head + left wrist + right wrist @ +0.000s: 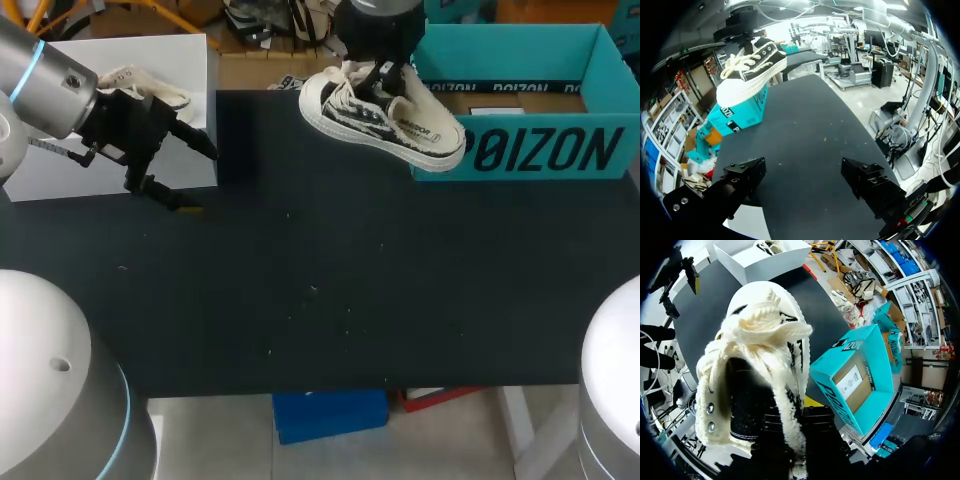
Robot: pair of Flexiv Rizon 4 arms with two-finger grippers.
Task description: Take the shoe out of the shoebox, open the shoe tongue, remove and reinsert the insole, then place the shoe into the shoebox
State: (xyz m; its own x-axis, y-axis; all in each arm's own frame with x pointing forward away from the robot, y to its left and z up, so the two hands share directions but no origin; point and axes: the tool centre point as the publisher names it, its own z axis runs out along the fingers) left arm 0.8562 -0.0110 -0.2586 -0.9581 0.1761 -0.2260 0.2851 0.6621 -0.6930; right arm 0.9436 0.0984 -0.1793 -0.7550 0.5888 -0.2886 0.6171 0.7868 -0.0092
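A cream and black canvas shoe (385, 120) with thick cream laces hangs above the table's far edge, toe towards the white box, heel against the front left corner of the teal shoebox (530, 150). My right gripper (385, 72) comes down from above and is shut on the shoe at its opening. Seen from the right wrist, the shoe (760, 365) fills the picture and hides the fingers, with the open shoebox (855, 375) beside it. My left gripper (180, 170) stands open and empty over the table's left side. From the left wrist, its fingers (735, 185) point towards the distant shoe (752, 67).
A white box (110, 60) holding a second shoe (150, 85) stands at the back left, just behind my left arm. The black table (330, 280) stretches between the two arms.
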